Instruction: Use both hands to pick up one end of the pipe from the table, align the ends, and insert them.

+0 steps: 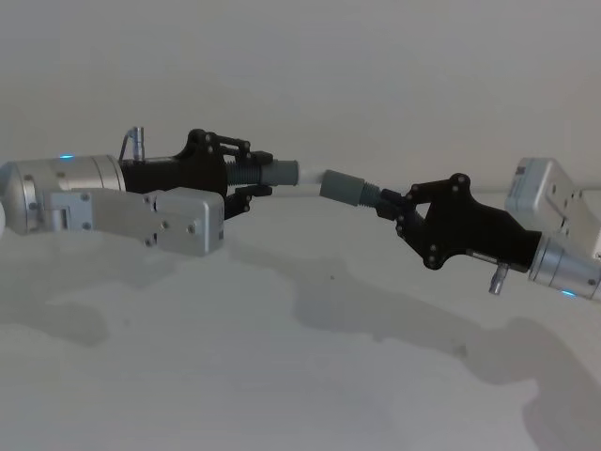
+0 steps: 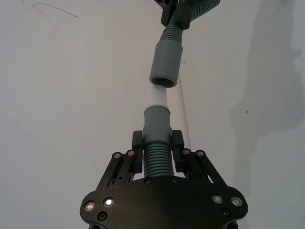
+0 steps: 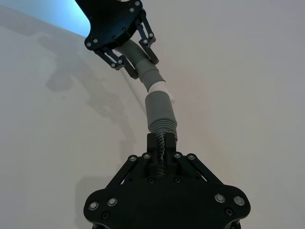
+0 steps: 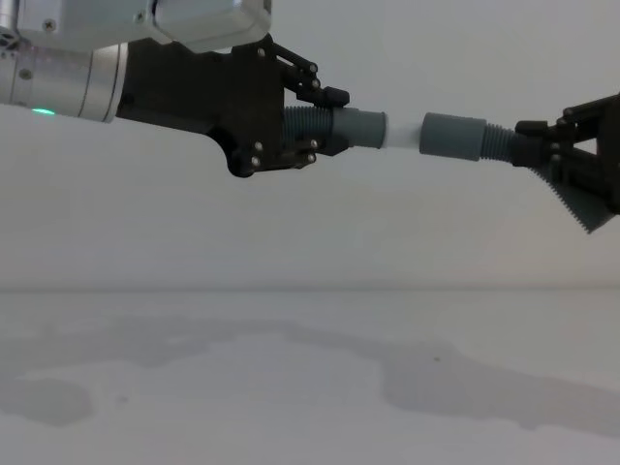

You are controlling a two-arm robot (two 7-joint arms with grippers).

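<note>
The left gripper (image 1: 261, 174) holds in its jaws a ribbed grey pipe piece (image 1: 282, 173) with a white tip (image 1: 310, 176); the right gripper (image 1: 383, 204) jaws hold the other piece (image 1: 346, 186), which has a grey cuff.

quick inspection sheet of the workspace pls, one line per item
surface: table white, matte, faintly marked
job's things: left pipe piece and right pipe piece held in the air, roughly in line; white tip at the mouth of the right piece's cuff, white showing between the cuffs
clutter: nothing seen
grippers: left gripper fingers shut on left pipe piece's ribbed part; right gripper shut on right pipe piece's ribs
cables: thin lead at the left wrist
surroundings: plain light wall behind the table
</note>
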